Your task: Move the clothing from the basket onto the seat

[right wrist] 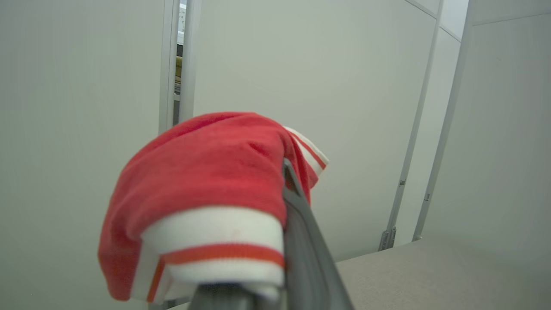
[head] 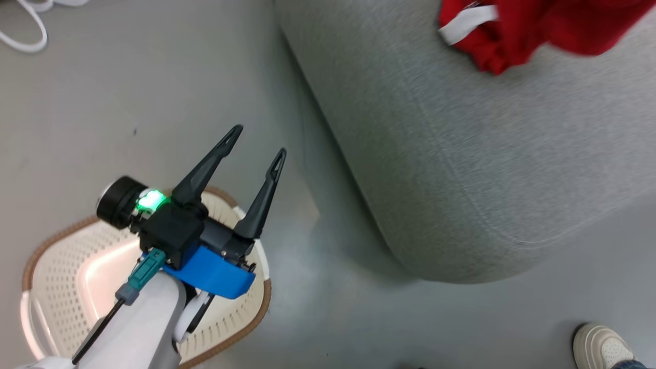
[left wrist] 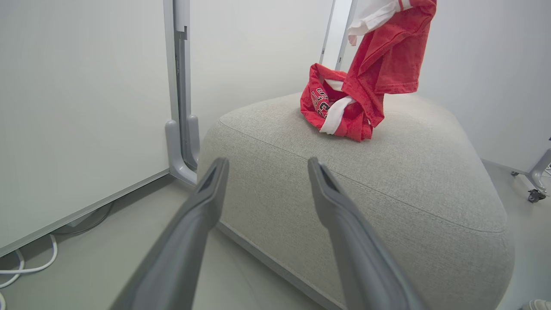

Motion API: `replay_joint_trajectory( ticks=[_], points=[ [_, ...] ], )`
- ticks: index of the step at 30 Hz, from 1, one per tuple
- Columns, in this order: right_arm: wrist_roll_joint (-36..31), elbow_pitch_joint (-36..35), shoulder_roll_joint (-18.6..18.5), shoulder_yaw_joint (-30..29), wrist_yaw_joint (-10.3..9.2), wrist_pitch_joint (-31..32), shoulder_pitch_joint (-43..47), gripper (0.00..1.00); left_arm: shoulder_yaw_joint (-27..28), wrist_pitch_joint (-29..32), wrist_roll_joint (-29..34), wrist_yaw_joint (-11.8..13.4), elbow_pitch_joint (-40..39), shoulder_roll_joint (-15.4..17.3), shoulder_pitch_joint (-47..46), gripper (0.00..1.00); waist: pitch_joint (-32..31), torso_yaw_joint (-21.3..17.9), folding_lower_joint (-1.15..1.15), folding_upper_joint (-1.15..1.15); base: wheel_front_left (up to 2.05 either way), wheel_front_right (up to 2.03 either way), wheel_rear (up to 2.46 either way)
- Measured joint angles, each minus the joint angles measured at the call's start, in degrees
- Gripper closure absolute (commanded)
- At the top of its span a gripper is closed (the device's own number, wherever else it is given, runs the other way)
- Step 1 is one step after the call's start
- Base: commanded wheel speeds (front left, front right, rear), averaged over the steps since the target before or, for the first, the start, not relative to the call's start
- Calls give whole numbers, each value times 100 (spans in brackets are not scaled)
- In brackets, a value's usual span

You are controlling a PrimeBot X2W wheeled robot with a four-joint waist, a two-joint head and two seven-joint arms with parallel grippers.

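A red garment with dark lettering (left wrist: 331, 107) lies crumpled on top of the grey seat (left wrist: 387, 172). A second red garment with white trim (left wrist: 387, 51) hangs above it, its lower end reaching the pile. In the right wrist view this garment (right wrist: 202, 172) drapes over my right gripper (right wrist: 287, 170), which is shut on it. The red clothing (head: 517, 36) shows at the head view's top right, on the seat (head: 461, 154). My left gripper (head: 256, 142) stands open and holds nothing, above the cream basket (head: 56, 238) at the lower left. Its fingers point toward the seat, left gripper (left wrist: 267, 165).
A person's pale shoe (head: 602, 348) stands on the floor at the lower right, near the seat's corner. White cables (head: 31, 31) lie on the floor at the far left. White wall panels (left wrist: 86, 107) and a grey post foot (left wrist: 178, 150) stand behind the seat.
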Motion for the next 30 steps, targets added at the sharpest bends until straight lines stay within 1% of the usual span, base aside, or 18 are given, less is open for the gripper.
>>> replay_joint_trajectory(
  ticks=[3,6,11,12,13,19,22,26,27,28,29,30],
  points=[
    [-208,88,-125,-423,0,-20,-300,100,-42,49,37,-1,-218,69,-202,0,375,134,0,0,0,0,0],
    [-367,430,-202,-728,0,-131,-366,100,-114,75,64,-1,-358,133,-387,0,719,274,0,0,0,0,0],
    [-611,1192,-136,-1016,0,-314,-354,100,-218,107,94,-21,-493,166,-628,0,1161,518,1,0,0,0,0],
    [-611,1192,-136,-1016,0,-314,-354,100,-218,107,94,-21,-493,166,-628,0,1161,518,1,0,0,0,0],
    [-720,1521,-71,-1116,0,-375,-327,100,-230,108,102,-21,-520,176,-672,0,1282,605,1,0,0,0,0],
    [-1111,2373,33,-1382,0,-444,-313,100,-244,107,102,-20,-520,201,-727,0,1460,782,0,0,0,0,0],
    [-1238,2591,40,-1469,0,-554,-337,100,-265,90,98,-16,-486,192,-733,0,1454,824,0,0,0,0,0],
    [-1377,2818,97,-1444,1,-700,-428,100,-271,47,79,8,-390,177,-740,0,1374,829,0,0,0,0,0],
    [-1404,2848,108,-1426,0,-722,-434,80,-272,41,74,12,-368,168,-742,0,1349,827,0,0,0,0,0],
    [-1432,2895,115,-1370,0,-722,-434,44,-280,25,67,12,-336,157,-743,0,1318,825,0,0,0,0,0],
    [-1479,2956,119,-1301,0,-711,-432,0,-293,15,42,12,-300,140,-743,0,1284,824,0,0,0,0,0],
    [-1561,3003,120,-1220,1,-708,-426,0,-309,2,32,12,-261,125,-743,0,1244,824,0,0,0,0,0]
  ],
)
